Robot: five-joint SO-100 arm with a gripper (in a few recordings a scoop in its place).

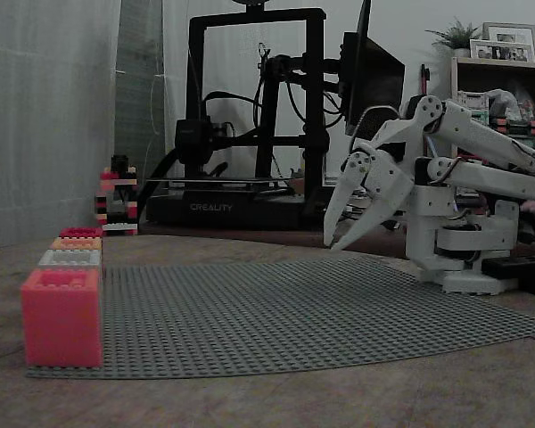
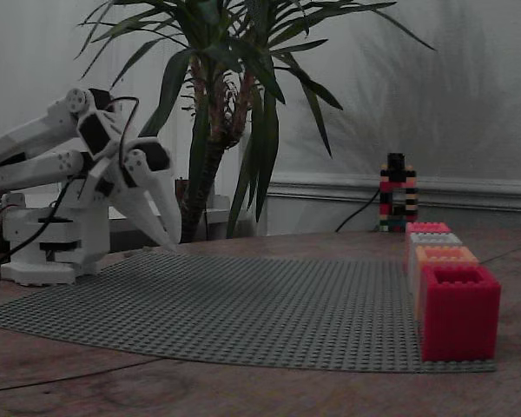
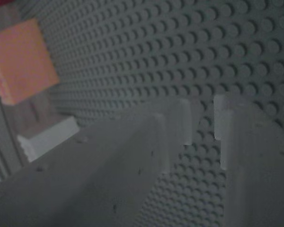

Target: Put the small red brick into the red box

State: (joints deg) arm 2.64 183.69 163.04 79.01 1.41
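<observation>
The red box (image 1: 61, 316) (image 2: 458, 313) stands open-topped on the near corner of the grey studded baseplate (image 1: 294, 303) (image 2: 243, 304). It is the front one in a row of boxes. My white gripper (image 1: 334, 244) (image 2: 171, 241) hangs tilted downward over the opposite edge of the plate, well away from the boxes. In the wrist view its fingertips (image 3: 182, 120) stand a narrow gap apart over bare studs, so the gripper (image 3: 203, 127) is open and holds nothing. The small red brick is out of view.
Behind the red box stand an orange box (image 1: 76, 243) (image 2: 445, 254) (image 3: 21, 61), a white box (image 1: 69, 259) (image 2: 434, 239) (image 3: 47, 137) and another red one (image 1: 80, 232) (image 2: 427, 228). A striped brick tower (image 1: 116, 201) (image 2: 398, 195) stands beyond the plate.
</observation>
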